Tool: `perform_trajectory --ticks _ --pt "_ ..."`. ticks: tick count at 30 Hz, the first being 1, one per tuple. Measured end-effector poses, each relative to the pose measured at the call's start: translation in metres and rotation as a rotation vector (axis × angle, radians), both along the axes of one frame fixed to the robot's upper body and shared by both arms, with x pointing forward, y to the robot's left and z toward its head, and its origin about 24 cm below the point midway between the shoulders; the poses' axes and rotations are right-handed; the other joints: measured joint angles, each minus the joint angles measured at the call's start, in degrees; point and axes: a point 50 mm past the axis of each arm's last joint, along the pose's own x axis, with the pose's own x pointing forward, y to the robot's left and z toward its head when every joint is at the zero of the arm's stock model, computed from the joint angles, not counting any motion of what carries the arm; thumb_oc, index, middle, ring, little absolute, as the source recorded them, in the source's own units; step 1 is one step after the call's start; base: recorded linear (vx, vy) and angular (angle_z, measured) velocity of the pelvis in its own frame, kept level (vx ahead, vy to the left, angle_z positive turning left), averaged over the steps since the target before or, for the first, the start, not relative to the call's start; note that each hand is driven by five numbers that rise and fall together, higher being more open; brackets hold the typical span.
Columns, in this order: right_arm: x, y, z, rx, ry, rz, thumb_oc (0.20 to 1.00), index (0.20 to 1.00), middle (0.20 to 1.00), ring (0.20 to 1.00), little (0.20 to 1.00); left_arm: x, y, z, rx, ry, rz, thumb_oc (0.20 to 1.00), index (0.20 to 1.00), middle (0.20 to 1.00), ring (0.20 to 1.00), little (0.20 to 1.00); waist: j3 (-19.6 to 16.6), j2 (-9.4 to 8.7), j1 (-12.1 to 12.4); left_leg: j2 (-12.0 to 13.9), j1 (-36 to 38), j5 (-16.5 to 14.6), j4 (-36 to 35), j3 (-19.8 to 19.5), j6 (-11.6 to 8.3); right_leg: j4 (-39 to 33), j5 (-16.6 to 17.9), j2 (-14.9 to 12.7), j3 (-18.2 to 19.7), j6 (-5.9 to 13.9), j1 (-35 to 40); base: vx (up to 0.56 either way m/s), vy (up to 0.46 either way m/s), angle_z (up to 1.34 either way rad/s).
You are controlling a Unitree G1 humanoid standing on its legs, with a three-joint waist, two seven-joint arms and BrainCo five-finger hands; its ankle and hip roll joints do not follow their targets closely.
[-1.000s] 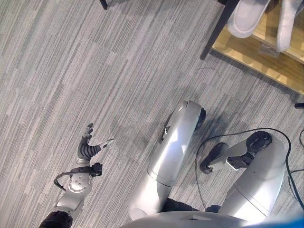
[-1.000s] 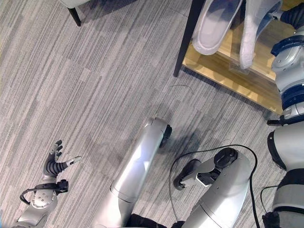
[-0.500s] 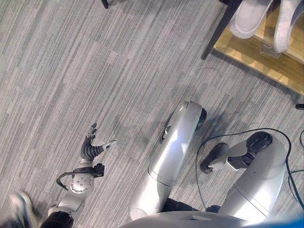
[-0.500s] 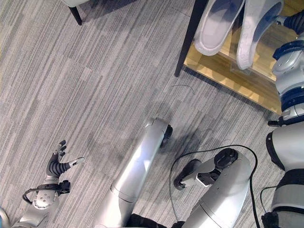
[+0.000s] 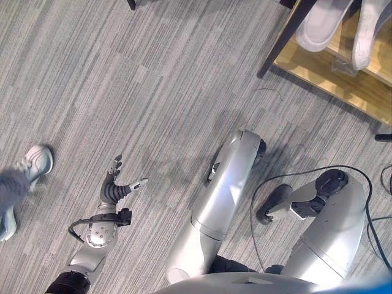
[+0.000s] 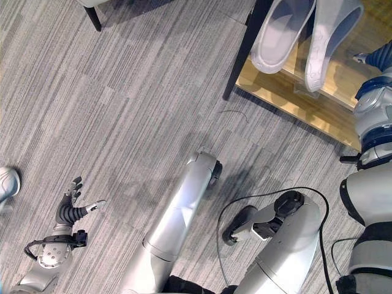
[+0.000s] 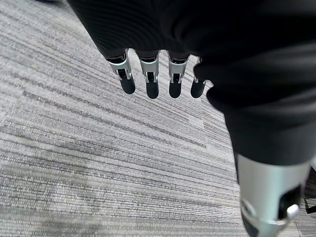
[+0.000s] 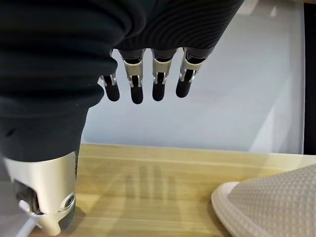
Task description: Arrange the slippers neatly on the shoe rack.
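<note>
Two pale grey slippers (image 6: 278,33) (image 6: 327,37) lie side by side on the wooden shoe rack (image 6: 288,92) at the upper right, toes toward me. My right hand (image 6: 378,56) hovers just right of them over the shelf, open, holding nothing. In the right wrist view its straight fingers (image 8: 158,74) point over the wooden shelf (image 8: 148,187), with one slipper's toe (image 8: 276,207) beside them. My left hand (image 5: 113,190) hangs open over the grey carpet at the lower left; its fingers (image 7: 148,74) are straight and empty.
A person's white shoe (image 5: 37,160) stands on the carpet at the left edge, close to my left hand. The rack's dark leg (image 6: 242,52) stands at its near left corner. A dark chair leg (image 6: 95,18) shows at the top left.
A person's foot has stepped in at the left edge. My right hand has drawn back from the slippers toward me. The left hand has shifted only a little.
</note>
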Motion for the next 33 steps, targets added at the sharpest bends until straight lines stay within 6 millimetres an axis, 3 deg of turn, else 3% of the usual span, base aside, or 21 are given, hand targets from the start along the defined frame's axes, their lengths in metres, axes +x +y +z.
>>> perform_trajectory --ticks 2,6,13,18,20,23,33 --pt "0.001 0.007 0.009 0.093 -0.111 0.067 1.0 1.0 1.0 1.0 1.0 -0.003 0.001 -0.002 0.002 0.011 0.006 1.0 1.0 1.0 1.0 1.0 0.0 0.0 -0.1 0.1 -0.1 -0.1 -0.1 -0.1 -0.09 -0.1 0.0 0.1 0.0 0.0 -0.1 -0.02 0.035 -0.01" --pt "0.003 0.012 0.011 0.097 -0.131 0.103 1.0 1.0 1.0 1.0 1.0 -0.01 0.002 -0.007 -0.006 0.032 0.017 1.0 1.0 1.0 1.0 1.0 0.0 0.02 0.4 0.0 -0.1 -0.1 -0.2 -0.2 -0.17 -0.2 0.0 0.1 -0.1 0.0 -0.2 0.0 0.0 0.0" --pt "0.019 0.032 -0.001 0.138 -0.102 0.168 1.0 1.0 1.0 1.0 1.0 -0.018 0.004 -0.01 -0.013 0.053 0.025 1.0 1.0 1.0 1.0 1.0 0.0 0.7 1.1 0.0 -0.1 -0.3 -0.7 -0.6 -0.18 -1.1 0.0 0.1 -0.8 0.0 0.2 0.0 0.0 0.0" --pt "0.015 0.024 0.003 0.149 -0.114 0.131 1.0 1.0 1.0 1.0 1.0 -0.022 0.008 -0.015 -0.007 0.076 0.018 1.0 1.0 1.0 1.0 1.0 0.0 1.48 1.4 -0.2 0.1 -0.3 -2.6 -1.1 -0.22 -3.5 0.0 0.0 -2.1 0.01 1.0 0.03 0.016 0.05" --pt "0.015 0.029 0.012 0.144 -0.139 0.15 1.0 1.0 1.0 1.0 1.0 -0.016 0.012 -0.034 0.021 0.162 0.046 1.0 1.0 1.0 1.0 1.0 -0.1 1.52 0.8 0.0 0.2 -0.3 -3.6 -0.9 -0.23 -4.5 0.0 -0.1 -2.1 0.0 0.9 0.06 0.024 0.06" --pt "0.014 0.03 0.013 0.138 -0.165 0.142 1.0 1.0 1.0 1.0 1.0 -0.008 -0.001 -0.031 -0.008 0.12 0.003 1.0 1.0 1.0 1.0 1.0 -0.1 1.52 0.6 0.0 0.2 -0.3 -4.1 -0.9 -0.19 -5.0 0.0 -0.2 -2.3 0.0 1.0 0.04 0.018 0.03" --pt "0.008 0.011 0.001 0.165 -0.105 0.042 1.0 1.0 1.0 1.0 1.0 -0.014 0.0 -0.03 -0.006 0.128 -0.008 1.0 1.0 1.0 1.0 1.0 0.0 1.57 1.2 -0.2 0.6 -0.2 -3.8 -0.9 -0.16 -4.8 0.0 -0.4 -2.3 -0.02 1.6 0.0 0.0 0.0"
